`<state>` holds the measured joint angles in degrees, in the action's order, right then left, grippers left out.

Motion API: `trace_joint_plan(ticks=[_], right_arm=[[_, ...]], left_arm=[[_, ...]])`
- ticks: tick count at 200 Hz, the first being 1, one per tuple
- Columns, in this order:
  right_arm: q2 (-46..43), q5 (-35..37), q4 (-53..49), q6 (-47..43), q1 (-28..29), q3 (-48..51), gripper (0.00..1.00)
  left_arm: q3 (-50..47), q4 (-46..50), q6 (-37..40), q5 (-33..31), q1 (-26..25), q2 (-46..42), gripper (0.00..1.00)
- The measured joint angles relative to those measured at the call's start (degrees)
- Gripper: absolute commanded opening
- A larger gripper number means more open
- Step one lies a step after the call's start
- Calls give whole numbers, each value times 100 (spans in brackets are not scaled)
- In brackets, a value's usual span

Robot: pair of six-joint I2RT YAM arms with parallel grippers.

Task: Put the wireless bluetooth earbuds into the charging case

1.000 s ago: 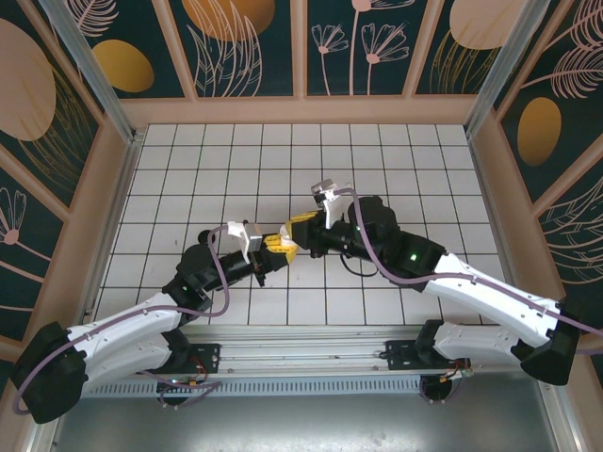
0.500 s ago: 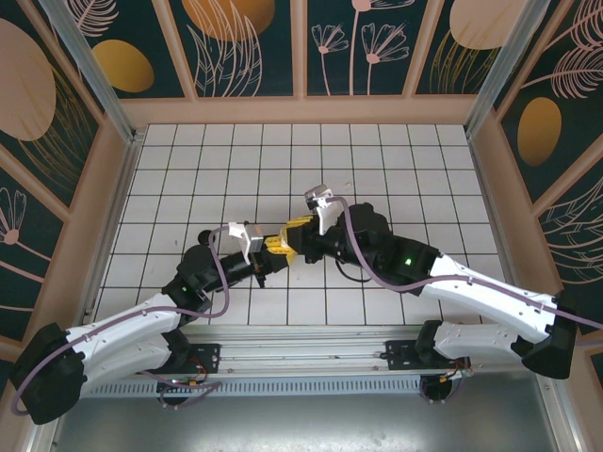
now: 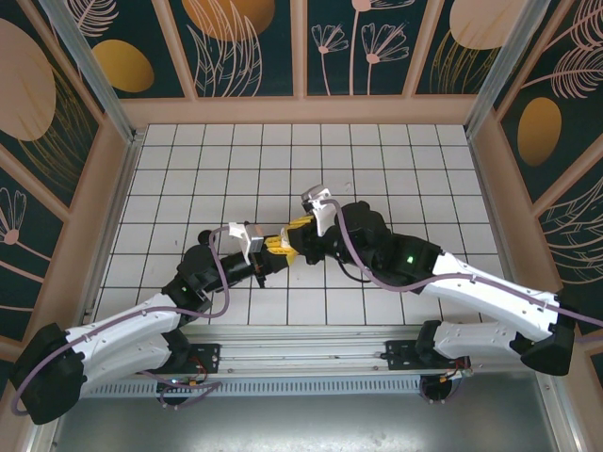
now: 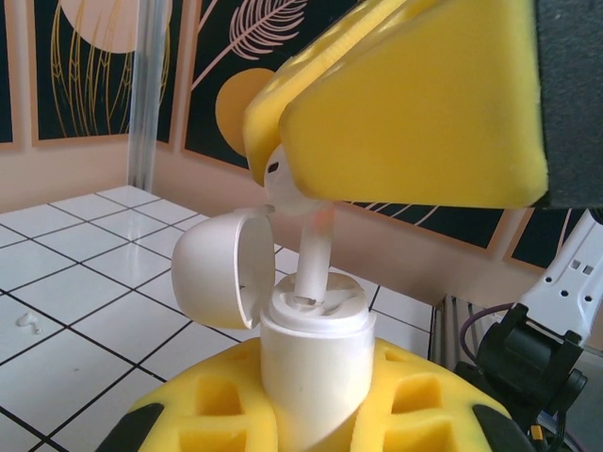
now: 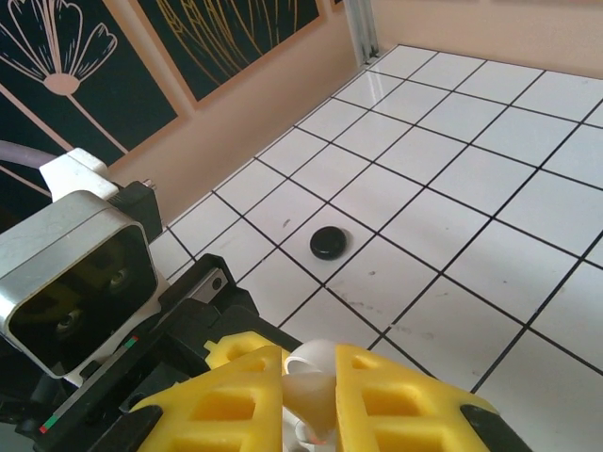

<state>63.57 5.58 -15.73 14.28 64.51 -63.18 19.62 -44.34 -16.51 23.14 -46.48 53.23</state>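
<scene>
1. Left gripper: in the left wrist view its yellow foam pads occupy the bottom edge of the frame. They are clamped on the lower body of the white charging case. The case stands upright at lower centre. Its hinged lid is swung open to the left.

2. White earbud: it is directly above the case. The stem points down, and its lower end sits in the top opening of the case. The earbud head is pinched between the yellow pads of the right gripper, which fill the upper right of the left wrist view. In the right wrist view the same pads are closed on the earbud at bottom centre.

3. Overhead view: left gripper and right gripper meet tip to tip at frame centre, above the tiled floor.

4. Floor items: a small black object lies on a tile at the centre of the right wrist view. A small white piece lies at the left edge of the left wrist view. Both are too small to identify.

5. Background: dark floral wall panels close off the far side.
</scene>
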Motion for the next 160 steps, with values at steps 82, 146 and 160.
trace_joint_plan(ticks=[82, 146, 160], right_arm=[[313, -238, -535, -367, 48, -393, 15], [522, -367, -728, -490, 48, -577, 28], [522, -382, -726, -501, 50, -579, 34]], left_arm=[[-131, -87, 111, -79, 2, -116, 0], [-142, -120, 177, -151, 7, -151, 0], [-142, -101, 195, -160, 7, -151, 0]])
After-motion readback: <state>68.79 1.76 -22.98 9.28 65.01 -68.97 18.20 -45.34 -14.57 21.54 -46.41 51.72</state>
